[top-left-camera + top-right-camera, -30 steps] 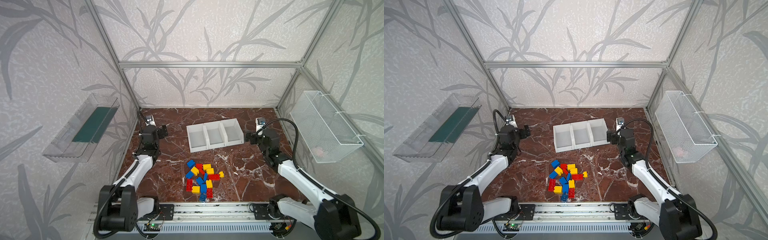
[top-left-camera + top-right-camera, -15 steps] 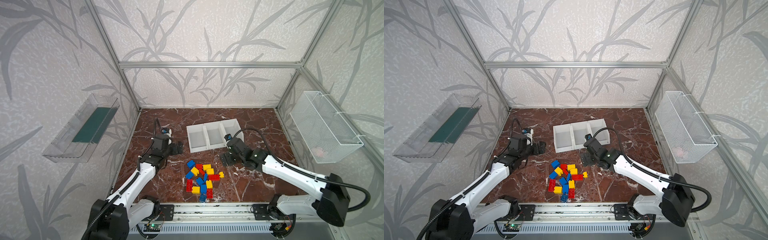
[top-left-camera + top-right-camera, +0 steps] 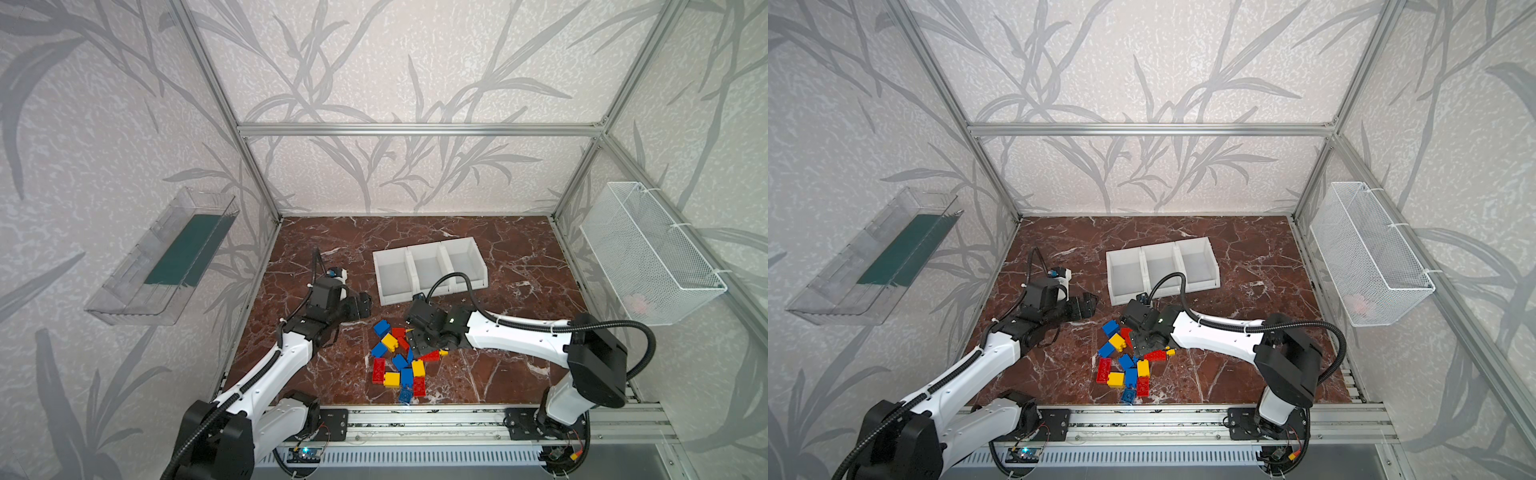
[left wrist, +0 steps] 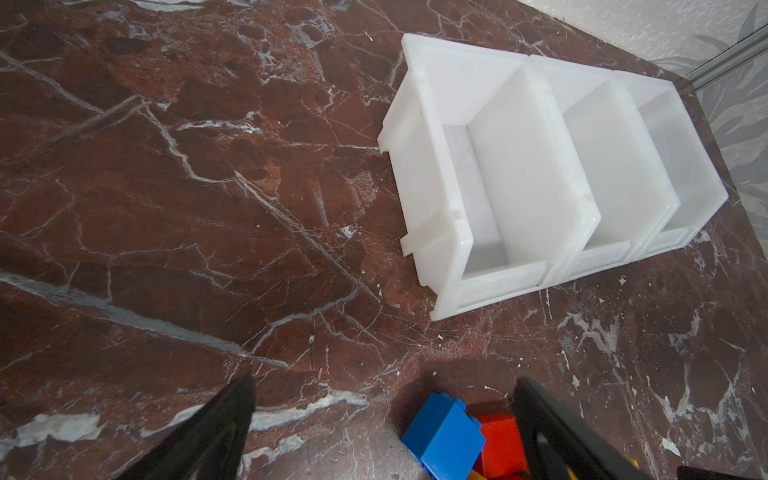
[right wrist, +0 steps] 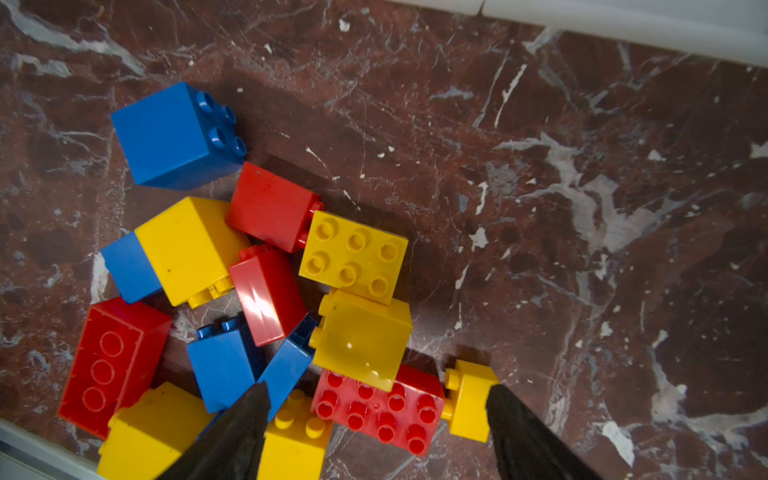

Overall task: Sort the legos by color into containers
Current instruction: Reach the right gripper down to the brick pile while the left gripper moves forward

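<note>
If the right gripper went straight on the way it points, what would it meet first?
Likely the red eight-stud brick between its fingers, or the yellow brick overlapping it; depth is unclear.

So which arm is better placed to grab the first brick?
Probably the right: the right gripper hangs over the pile, open jaws straddling a red brick. The left gripper, also open, sits at the pile's edge beside a blue brick.

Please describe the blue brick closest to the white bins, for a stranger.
On the marble table, find the three white bins; the brick pile lies just before them. The blue brick is at the pile's corner closest to the bins; every other blue brick lies farther from them.
</note>
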